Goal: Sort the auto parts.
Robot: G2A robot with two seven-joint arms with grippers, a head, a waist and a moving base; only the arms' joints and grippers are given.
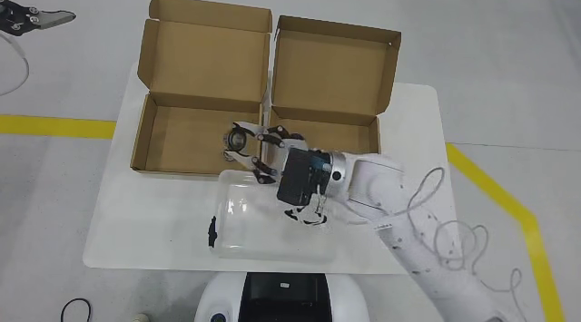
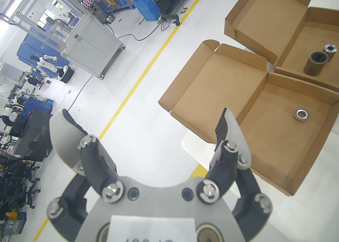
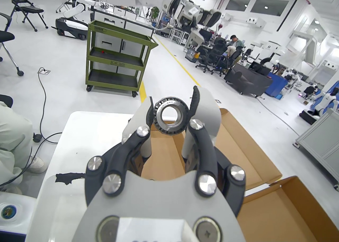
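Observation:
My right gripper [image 1: 241, 143] [image 3: 171, 110] is shut on a steel bearing ring [image 3: 171, 115] [image 1: 240, 140], held above the front right corner of the left cardboard box [image 1: 172, 141] [image 3: 164, 155]. Off the table at the far left, my left gripper [image 1: 45, 19] [image 2: 144, 121] hangs open, nothing between its fingers. In the left wrist view another bearing ring [image 2: 301, 114] lies on the floor of the nearer box [image 2: 278, 142]. The farther box [image 2: 304, 28] holds a dark sleeve [image 2: 316, 63] and a small grey cylinder [image 2: 330, 48].
The right cardboard box [image 1: 331, 82] [image 3: 280, 214] stands beside the left one, both lids folded back away from me. A clear plastic tray [image 1: 259, 227] lies at the white table's [image 1: 413, 141] front edge, with a black scrap [image 1: 211, 231] at its left rim.

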